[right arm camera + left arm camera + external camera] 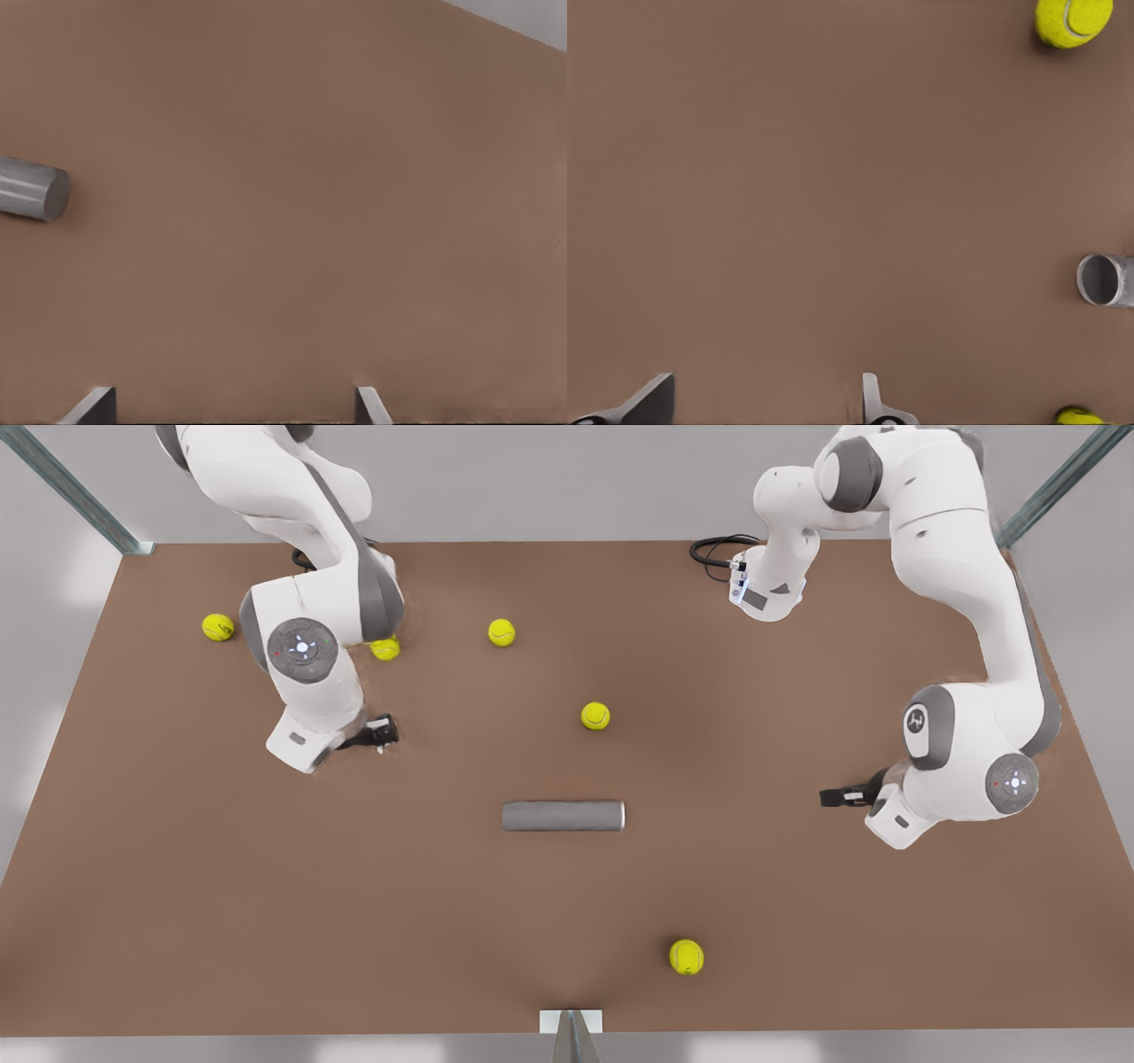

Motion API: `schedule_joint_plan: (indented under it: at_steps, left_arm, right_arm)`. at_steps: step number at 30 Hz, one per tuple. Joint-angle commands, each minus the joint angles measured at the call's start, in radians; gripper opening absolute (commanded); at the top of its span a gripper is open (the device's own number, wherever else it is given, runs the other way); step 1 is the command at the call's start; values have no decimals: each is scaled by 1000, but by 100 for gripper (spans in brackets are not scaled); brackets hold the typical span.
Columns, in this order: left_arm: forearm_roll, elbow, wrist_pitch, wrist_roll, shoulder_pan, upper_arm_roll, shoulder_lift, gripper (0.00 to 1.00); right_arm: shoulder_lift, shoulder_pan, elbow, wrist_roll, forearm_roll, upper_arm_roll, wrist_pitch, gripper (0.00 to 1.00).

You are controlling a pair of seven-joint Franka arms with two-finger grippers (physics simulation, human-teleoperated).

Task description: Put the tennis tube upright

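The tennis tube (563, 816) is a grey cylinder lying on its side on the brown table (177, 868), near the middle. My left gripper (828, 797) hangs open at the front view's right, well clear of the tube's hollow end (1101, 280). Its fingers (873, 405) have nothing between them. My right gripper (383, 735) hangs open at the front view's left, apart from the tube's closed end (40, 193). In the left wrist view the left gripper (762, 409) is over bare table, and in the right wrist view so is the right gripper (232, 409).
Several yellow tennis balls lie loose: one (595, 716) just behind the tube, one (687, 957) near the front edge, others (501, 632) toward the back left. Two balls (1074, 19) (1079, 414) flank the hollow end. A black cable (719, 549) lies at the back.
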Motion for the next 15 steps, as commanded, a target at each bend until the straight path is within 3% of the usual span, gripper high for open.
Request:
schedule_joint_plan:
  at_steps: [1, 3, 5, 8, 15]
  left_arm:
    - [-459, 0, 3, 36, 3, 0, 29, 100]
    - [-681, 2, 34, 323, 61, -69, 176, 100]
    - [-744, 0, 156, 395, 40, -127, 218, 100]
    - [-875, -17, 304, 395, 32, -215, 290, 100]
    - [-996, -313, 420, 422, -20, -233, 153, 100]
  right_arm:
    - [-38, -2, -37, -7, 2, 0, 5, 100]
    - [-127, -59, -125, -39, 45, 0, 42, 100]
    - [-115, -68, 0, -37, 36, -3, -12, 100]
    - [-98, -74, 7, -36, 39, -3, -12, 100]
    - [-39, -103, 56, -43, 39, -9, -105, 100]
